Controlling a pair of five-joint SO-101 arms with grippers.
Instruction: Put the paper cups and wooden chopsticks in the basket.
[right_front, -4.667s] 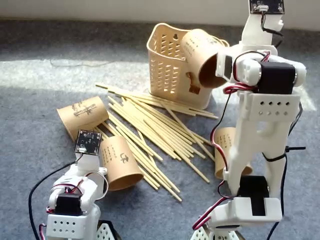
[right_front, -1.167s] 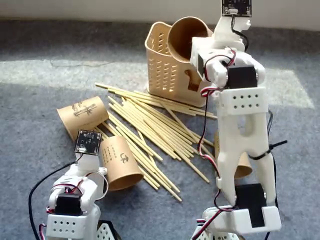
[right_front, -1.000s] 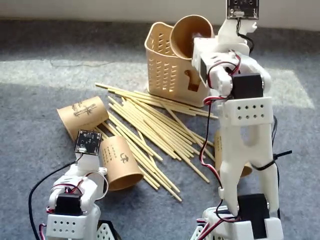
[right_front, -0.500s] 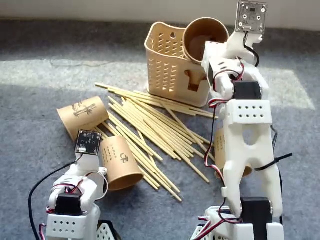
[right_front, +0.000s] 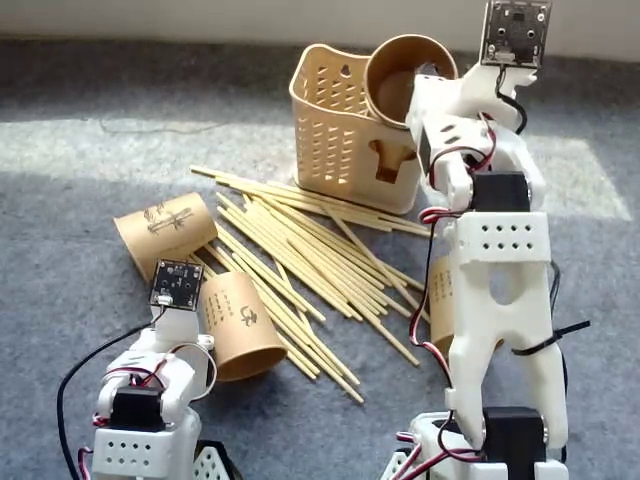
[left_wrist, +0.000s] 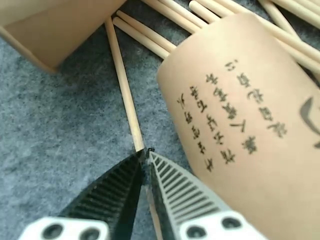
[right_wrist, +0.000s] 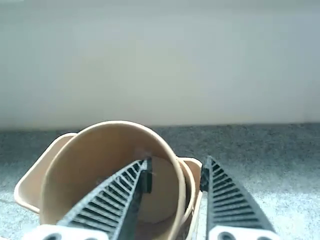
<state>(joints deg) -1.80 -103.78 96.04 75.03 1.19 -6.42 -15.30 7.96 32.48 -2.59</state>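
Printed matter. Left wrist view: the near paper cup (left_wrist: 240, 115) carries 4 lines of small dark characters in an East Asian script along its side wall, next to part of a larger dark mark that the frame's edge cuts off. High view: the left-hand cup (right_front: 165, 232), left of centre, bears a dark printed mark on its side. The lower cup (right_front: 238, 325), lower left of centre, bears another. Both marks are too small to read. No numerals are legible.
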